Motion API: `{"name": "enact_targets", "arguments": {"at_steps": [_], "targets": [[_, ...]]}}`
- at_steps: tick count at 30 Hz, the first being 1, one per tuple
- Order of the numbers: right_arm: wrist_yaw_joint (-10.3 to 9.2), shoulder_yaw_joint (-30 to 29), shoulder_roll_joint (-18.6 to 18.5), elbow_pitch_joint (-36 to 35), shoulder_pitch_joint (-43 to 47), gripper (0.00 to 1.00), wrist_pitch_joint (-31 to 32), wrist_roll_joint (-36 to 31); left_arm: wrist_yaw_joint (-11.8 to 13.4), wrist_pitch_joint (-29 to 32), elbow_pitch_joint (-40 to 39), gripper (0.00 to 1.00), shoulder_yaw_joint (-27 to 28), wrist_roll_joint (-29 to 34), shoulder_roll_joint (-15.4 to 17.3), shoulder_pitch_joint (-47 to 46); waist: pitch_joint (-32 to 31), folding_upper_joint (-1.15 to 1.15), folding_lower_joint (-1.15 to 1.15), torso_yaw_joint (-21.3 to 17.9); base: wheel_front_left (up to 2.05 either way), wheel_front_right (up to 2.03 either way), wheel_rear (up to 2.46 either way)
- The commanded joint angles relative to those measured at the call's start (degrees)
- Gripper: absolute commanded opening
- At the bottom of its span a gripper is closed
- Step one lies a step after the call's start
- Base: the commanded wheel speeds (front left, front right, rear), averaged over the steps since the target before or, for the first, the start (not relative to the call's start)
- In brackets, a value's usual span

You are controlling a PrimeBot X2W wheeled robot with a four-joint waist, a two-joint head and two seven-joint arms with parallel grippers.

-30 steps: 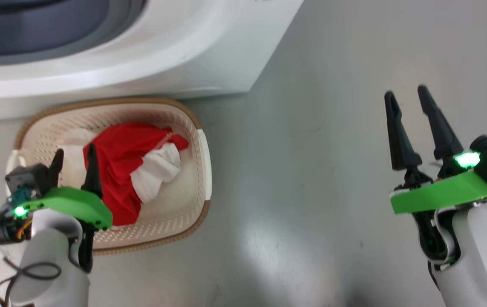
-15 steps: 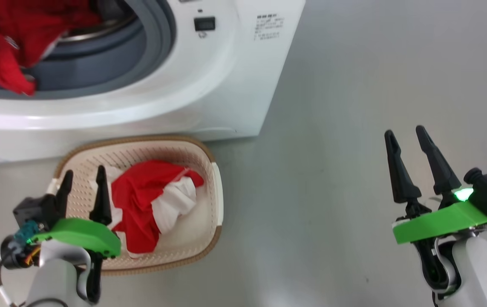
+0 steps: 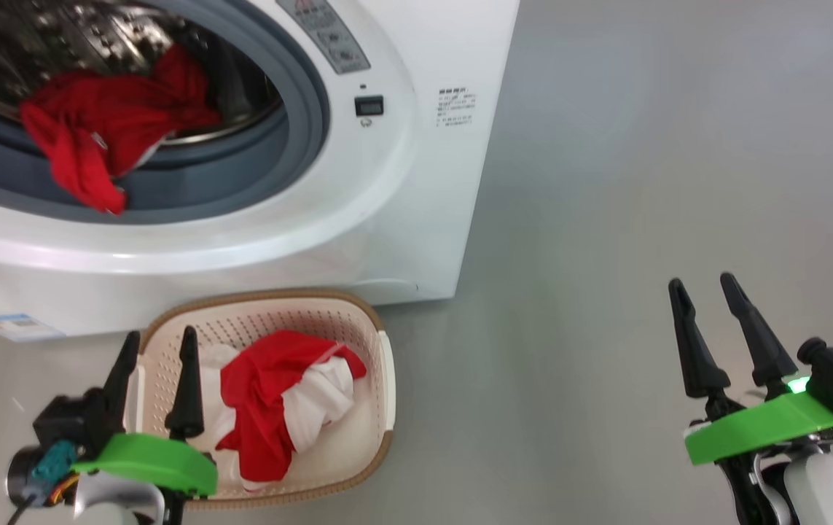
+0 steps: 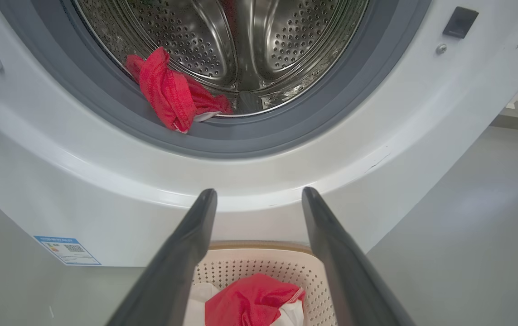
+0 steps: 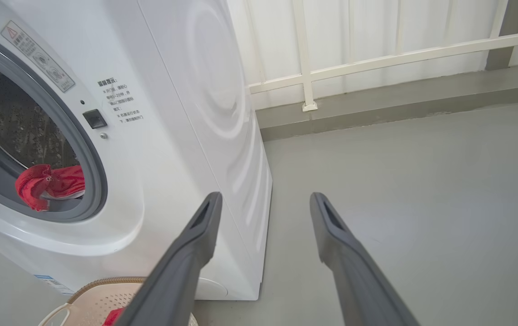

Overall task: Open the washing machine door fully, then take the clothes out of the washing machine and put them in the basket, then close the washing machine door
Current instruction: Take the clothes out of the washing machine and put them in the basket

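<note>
**Now: one red bundle in the basket, another at the drum's lip**

Far left, low on the white front of the washing machine [image 3: 401, 182]: a small blue label [image 3: 4, 326]. Just right of it and nearer, the left gripper [image 3: 159, 337], fingers spread wide and empty, over the left edge of the basket [image 3: 358, 306]. Inside the basket, just in front of the machine's base: bunched red-and-white clothes [image 3: 270, 394]. Farther back and higher, inside the grey gasket [image 3: 299, 124]: a second red garment [image 3: 95, 131], draped from the perforated steel drum [image 3: 22, 44] over the gasket's lower lip. In the left wrist view, the machine's bulging white lower front between the fingers and that garment. Right of the opening, a black square fitting [image 3: 369, 106] and a block of printed text [image 3: 458, 108]. Further right, bare grey floor [image 3: 642, 182]. Near and far right, the right gripper [image 3: 700, 281], likewise spread wide and empty, well apart from machine and basket. Beyond it, in the right wrist view, a white railing [image 5: 376, 59] along the far wall.
</note>
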Motion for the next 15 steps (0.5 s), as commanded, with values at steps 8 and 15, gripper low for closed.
{"name": "enact_targets", "arguments": {"at_steps": [8, 15], "targets": [[0.35, -0.55, -1.04, -1.85, 5.12, 1.00, -0.37, -0.28, -0.31, -0.30, -9.43, 1.00, 0.65, 2.00, 1.44, 7.38, -6.37, 0.00, 0.00, 1.03, 0.00, 0.00, 0.00], [0.35, -1.95, -0.92, -2.50, 9.28, 1.00, -0.37, -0.33, -0.32, -0.30, -13.67, 1.00, 0.32, 2.58, 1.32, 12.37, -9.93, 0.00, 0.00, 1.75, 0.00, 0.00, 0.00]]}}
